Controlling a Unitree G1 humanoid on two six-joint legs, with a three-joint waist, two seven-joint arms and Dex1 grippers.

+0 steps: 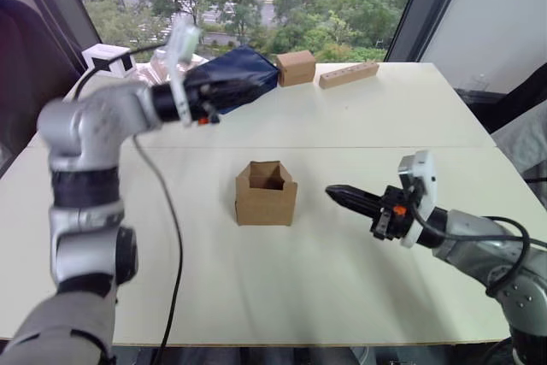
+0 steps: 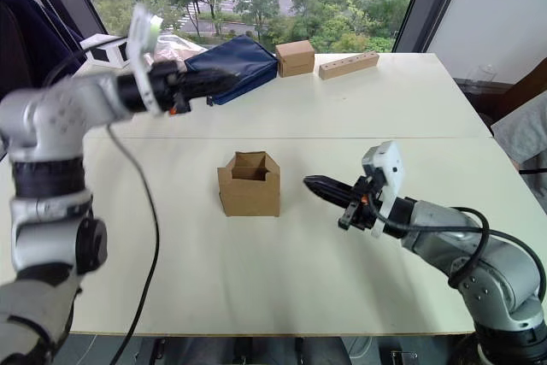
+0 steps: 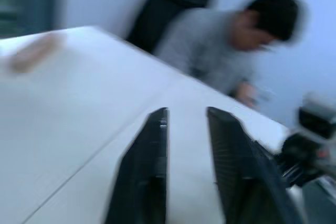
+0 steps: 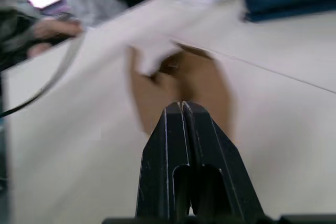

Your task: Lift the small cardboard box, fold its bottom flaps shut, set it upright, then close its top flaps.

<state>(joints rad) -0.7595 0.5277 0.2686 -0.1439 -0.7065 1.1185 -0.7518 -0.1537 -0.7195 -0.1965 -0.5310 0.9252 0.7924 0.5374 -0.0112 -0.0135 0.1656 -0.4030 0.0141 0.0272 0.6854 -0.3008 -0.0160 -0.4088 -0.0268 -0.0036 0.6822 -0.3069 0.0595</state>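
Behind the upright, open-topped small brown cardboard box [image 1: 266, 194], a navy bag [image 1: 244, 74], second brown box [image 1: 296, 67] and tan bar [image 1: 349, 73] were seen; the left gripper [image 3: 186, 116] was spread, the right gripper [image 4: 181, 106] pressed together.

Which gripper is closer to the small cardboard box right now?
Right. The right gripper points at the small cardboard box from just beside it, fingers shut. The left gripper is raised farther off, over the table's far side, fingers open.

Small cardboard box [image 1: 266, 195] upright mid-table, top flaps [image 1: 267, 170] open
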